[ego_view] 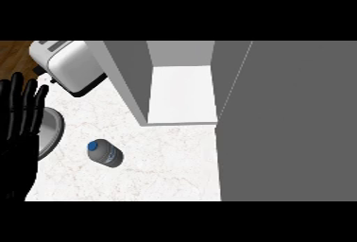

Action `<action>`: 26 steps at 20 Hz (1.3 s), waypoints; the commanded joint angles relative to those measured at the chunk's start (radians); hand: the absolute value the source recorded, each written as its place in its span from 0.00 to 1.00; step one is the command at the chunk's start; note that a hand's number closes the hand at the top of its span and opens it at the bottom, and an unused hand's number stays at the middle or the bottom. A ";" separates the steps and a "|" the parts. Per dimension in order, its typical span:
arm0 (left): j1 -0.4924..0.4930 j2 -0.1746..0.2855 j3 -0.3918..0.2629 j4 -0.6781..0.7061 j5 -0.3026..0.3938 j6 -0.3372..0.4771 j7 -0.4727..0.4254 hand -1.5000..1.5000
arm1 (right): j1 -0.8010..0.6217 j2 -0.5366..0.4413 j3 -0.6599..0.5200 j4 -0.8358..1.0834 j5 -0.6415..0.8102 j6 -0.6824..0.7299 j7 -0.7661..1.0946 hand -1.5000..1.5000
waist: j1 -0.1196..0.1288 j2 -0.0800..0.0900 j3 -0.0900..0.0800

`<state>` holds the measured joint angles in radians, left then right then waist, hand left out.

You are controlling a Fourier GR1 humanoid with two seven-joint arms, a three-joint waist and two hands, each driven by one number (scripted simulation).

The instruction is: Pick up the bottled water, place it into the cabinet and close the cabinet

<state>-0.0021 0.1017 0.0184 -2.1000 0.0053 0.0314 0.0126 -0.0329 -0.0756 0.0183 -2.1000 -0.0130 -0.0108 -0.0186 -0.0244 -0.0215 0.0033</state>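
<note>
Bottled water (106, 153) is noted on the worktop (167, 160), lower left-centre, cap end toward upper left, just right of the left hand (20, 137), its fingers (29, 101) held straight and apart; right hand unseen.

The counter (167, 165) looks like smooth white marble with faint veins. The bottle (105, 153) is dark grey, slightly shiny plastic with a blue plastic cap (93, 146). The toaster (70, 61) has a glossy white shell on a black base. The cabinet (129, 80) panels are matt grey and its shelf (182, 94) is flat white. The floor (14, 52) is brown wood.
</note>
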 commanded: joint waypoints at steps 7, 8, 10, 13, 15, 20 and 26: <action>0.094 -0.099 -0.043 -0.053 -0.160 0.291 0.192 0.00 | 0.189 0.005 0.061 -0.057 -0.126 0.080 0.141 0.00 | 0.022 0.020 -0.003; 0.100 -0.100 -0.062 -0.039 -0.184 0.323 0.196 0.00 | 0.224 0.018 0.090 -0.084 -0.121 0.078 0.145 0.00 | 0.014 0.019 -0.003; 0.133 -0.101 -0.147 -0.098 -0.236 0.398 0.249 0.00 | 0.325 -0.006 0.085 -0.194 -0.165 0.107 0.164 0.00 | 0.006 0.014 -0.002; 0.186 -0.101 -0.287 -0.152 -0.322 0.486 0.295 0.00 | 0.382 -0.012 0.112 -0.266 -0.172 0.114 0.206 0.00 | 0.017 0.016 -0.003; 0.186 -0.101 -0.390 -0.094 -0.391 0.576 0.258 0.00 | 0.398 -0.014 0.102 -0.340 -0.184 0.095 0.254 0.00 | 0.015 0.018 -0.003; 0.233 -0.102 -0.508 -0.147 -0.524 0.660 0.368 0.00 | 0.478 -0.036 0.061 -0.412 -0.244 0.131 0.277 0.00 | 0.018 0.019 -0.003; 0.233 -0.102 -0.495 -0.148 -0.594 0.669 0.437 0.00 | 0.629 -0.013 0.171 -0.497 -0.169 0.148 0.231 0.00 | 0.014 0.018 -0.003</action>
<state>0.2495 0.0006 -0.5051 -2.2458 -0.5605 0.6956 0.4025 0.4974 -0.0735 0.1751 -2.4365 -0.1556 0.1219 0.1693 -0.0080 -0.0037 0.0005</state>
